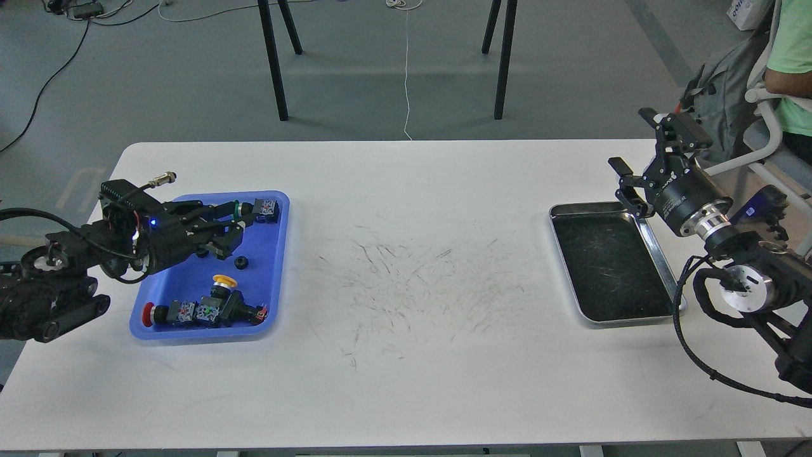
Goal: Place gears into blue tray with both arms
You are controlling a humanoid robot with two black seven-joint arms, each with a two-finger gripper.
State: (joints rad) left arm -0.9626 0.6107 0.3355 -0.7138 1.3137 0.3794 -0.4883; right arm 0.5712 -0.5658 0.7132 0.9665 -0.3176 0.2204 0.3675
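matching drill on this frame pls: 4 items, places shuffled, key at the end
Items
1. small black gear
2. yellow-capped switch
3. silver metal tray
4. right gripper

Places
A. bare, near the table's right edge
B. open, raised above the silver tray's far right corner
C. on the blue tray floor, just right of the left gripper
D. in the near half of the blue tray, behind the row of switches along its near rim

Pairs: 1-C, 2-D, 3-A, 4-B
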